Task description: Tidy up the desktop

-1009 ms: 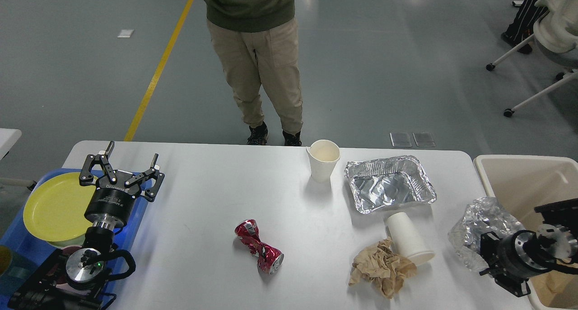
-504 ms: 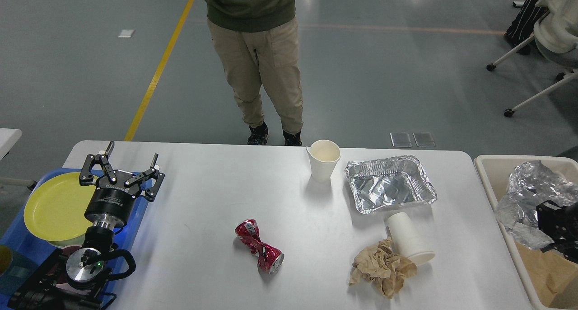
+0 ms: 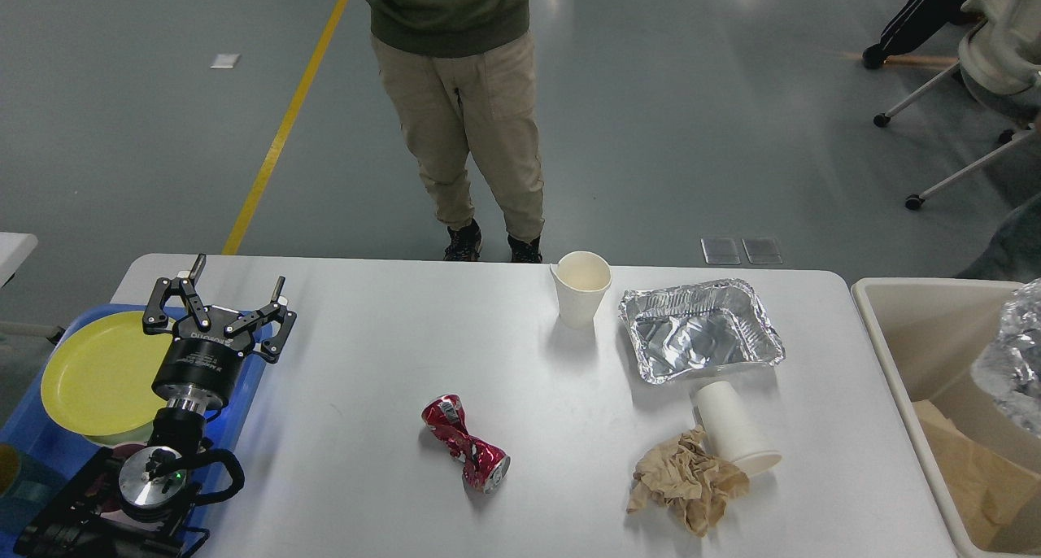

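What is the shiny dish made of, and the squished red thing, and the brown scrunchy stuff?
Shiny dish: thin aluminium foil by the look, silver, wrinkled and mirror-bright. Squished red thing: a crushed drink can, probably thin glossy metal. Brown scrunchy stuff: crumpled paper, matte, likely a napkin or bag.

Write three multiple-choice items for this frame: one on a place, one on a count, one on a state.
1. Where does the crushed red can lie?
A. in the blue tray
B. on the desktop, near its front middle
C. inside the foil tray

2. How many white paper cups are on the desktop?
A. one
B. two
C. four

3. How is the left gripper?
A. open, holding nothing
B. shut on the can
C. shut on a cup

Key: 1 B, bare white tabletop surrounds the can. 2 B, the upright cup stands at the far edge and the tipped cup lies beside the crumpled brown paper. 3 A, its fingers are spread with nothing between them.
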